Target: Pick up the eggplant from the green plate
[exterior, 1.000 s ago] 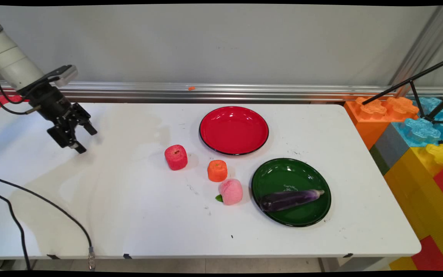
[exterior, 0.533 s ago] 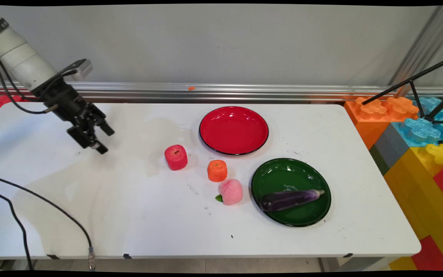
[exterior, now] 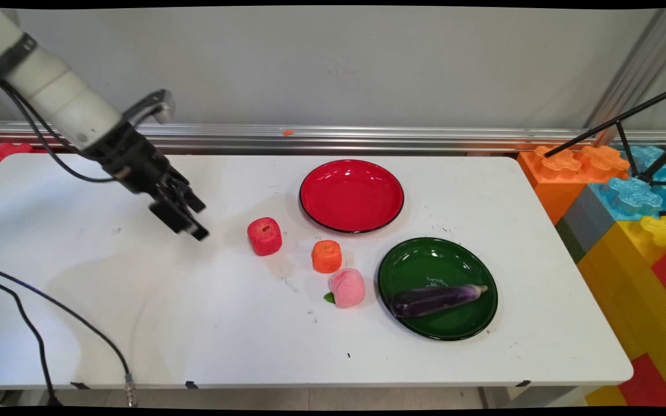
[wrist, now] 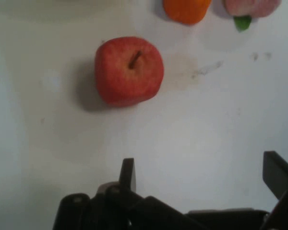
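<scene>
Gripper [exterior: 192, 219]: fingers spread wide, nothing held; raised above the table [exterior: 136, 300].
Red apple [exterior: 264, 236]: nearest object, upright on the table just right of the gripper, untouched.
Orange fruit [exterior: 326, 256], peach [exterior: 347, 288]: set beyond the apple.

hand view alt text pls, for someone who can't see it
An open black gripper hangs above a white table, aimed toward a red toy apple with a brown stem that sits apart from its fingers. At the top edge, an orange toy fruit and a pink peach with a green leaf are partly cut off.
</scene>
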You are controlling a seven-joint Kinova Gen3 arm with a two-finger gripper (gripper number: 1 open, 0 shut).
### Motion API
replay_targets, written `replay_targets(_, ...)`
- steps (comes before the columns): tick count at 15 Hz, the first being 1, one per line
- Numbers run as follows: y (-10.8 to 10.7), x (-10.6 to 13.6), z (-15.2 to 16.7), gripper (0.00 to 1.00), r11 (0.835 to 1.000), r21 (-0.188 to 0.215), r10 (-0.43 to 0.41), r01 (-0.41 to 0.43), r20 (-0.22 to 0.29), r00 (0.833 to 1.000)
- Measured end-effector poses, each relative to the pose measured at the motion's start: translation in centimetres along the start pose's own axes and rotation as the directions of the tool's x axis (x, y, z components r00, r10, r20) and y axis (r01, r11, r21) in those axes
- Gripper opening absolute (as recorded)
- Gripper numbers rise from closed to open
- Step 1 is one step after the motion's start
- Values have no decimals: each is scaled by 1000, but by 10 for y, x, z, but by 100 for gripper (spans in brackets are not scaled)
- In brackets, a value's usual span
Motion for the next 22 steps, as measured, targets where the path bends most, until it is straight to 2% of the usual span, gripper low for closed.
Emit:
replay_targets(6,44,24,43,100,998,19,-67,67,14,998)
replay_targets(12,74,46,85,100,996,41,-79,78,21,997)
replay_targets(22,107,98,139,100,996,16,-86,87,-61,994)
